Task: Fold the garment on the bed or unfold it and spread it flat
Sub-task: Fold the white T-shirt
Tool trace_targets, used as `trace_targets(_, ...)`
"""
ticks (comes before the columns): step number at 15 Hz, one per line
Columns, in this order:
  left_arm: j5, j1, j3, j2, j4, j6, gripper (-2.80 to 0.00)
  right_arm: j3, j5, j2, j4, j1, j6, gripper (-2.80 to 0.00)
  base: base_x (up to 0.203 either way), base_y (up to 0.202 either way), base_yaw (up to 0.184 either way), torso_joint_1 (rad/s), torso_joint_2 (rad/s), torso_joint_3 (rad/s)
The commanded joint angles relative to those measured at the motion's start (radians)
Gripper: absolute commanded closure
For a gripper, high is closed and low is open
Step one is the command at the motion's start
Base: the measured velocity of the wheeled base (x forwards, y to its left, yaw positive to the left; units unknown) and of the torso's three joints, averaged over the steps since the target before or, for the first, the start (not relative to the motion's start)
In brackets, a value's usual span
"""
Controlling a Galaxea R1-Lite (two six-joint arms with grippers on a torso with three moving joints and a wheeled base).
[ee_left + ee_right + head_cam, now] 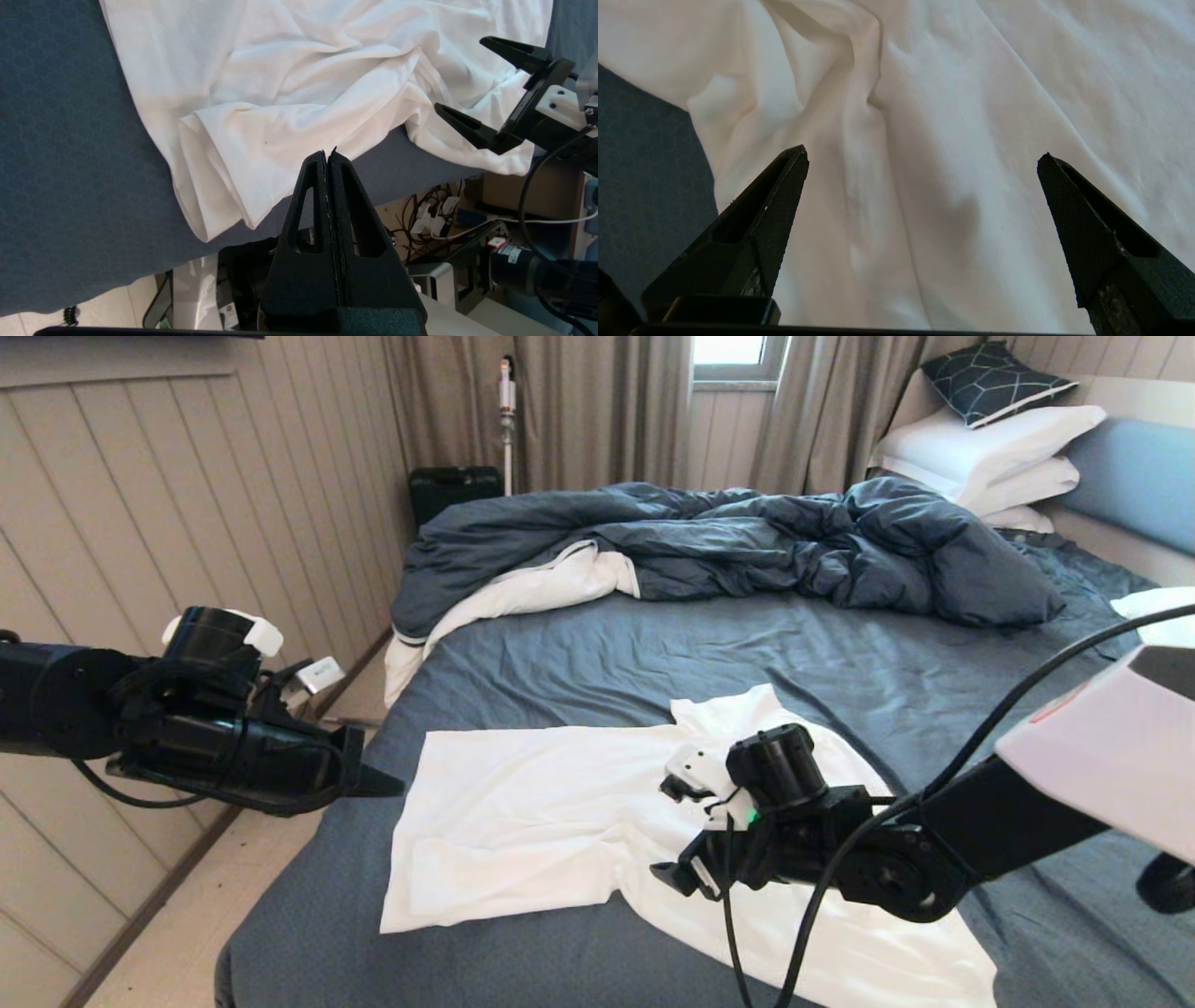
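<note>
Panelled walls and drawn curtains surround the bed (653, 653), whose rumpled duvet (747, 541) sits toward the pillows (990, 448). From the head view we find the garment (541, 821) on the near part of the sheet, partly doubled over and creased, neither folded neatly nor spread flat. The left gripper (387, 782) hovers at the shirt's left edge; the right gripper (677, 877) hangs over its middle.

From the left wrist view we note the left gripper (329, 154) with fingers pressed together, holding nothing, just beside a bunched hem.

From the right wrist view we record the right gripper (922, 156) with fingers spread wide above wrinkled cloth, empty. We judge most work remains.
</note>
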Motion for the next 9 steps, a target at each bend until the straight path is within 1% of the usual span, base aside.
trace_targets(1, -0.003, -0.001, 0.004, -0.006, 0.002, -0.002, 0.0, 0.009, 0.003, -0.024, -0.004, -0.002, 0.0, -2.8, 0.0, 0.0, 0.0, 0.0, 0.0, 0.0)
trace_targets(3, -0.002, -0.001, 0.004, 0.004, 0.002, 0.0, 0.0, 0.015, 0.009, -0.066, -0.001, -0.011, 0.013, -2.8, 0.0, 0.0, 0.0, 0.0, 0.0, 0.0)
trace_targets(5, 0.014, -0.001, 0.001, 0.018, 0.0, 0.014, 0.0, 0.032, 0.027, -0.144, 0.005, -0.019, 0.071, -2.8, 0.0, 0.0, 0.0, 0.0, 0.0, 0.0)
trace_targets(6, 0.024, -0.001, -0.002, 0.024, -0.001, 0.018, 0.0, 0.051, 0.032, -0.189, 0.015, -0.026, 0.119, -2.8, 0.0, 0.0, 0.0, 0.0, 0.0, 0.0)
trace_targets(8, 0.067, -0.001, 0.002, 0.027, -0.013, 0.077, 0.0, 0.089, 0.034, -0.278, 0.081, -0.057, 0.287, -2.8, 0.0, 0.0, 0.0, 0.0, 0.0, 0.0)
trace_targets(9, 0.079, -0.001, 0.004, 0.018, -0.013, 0.101, 0.0, 0.106, 0.035, -0.327, 0.116, -0.073, 0.355, 0.0, 0.0, 0.0, 0.0, 0.0, 0.0, 0.0)
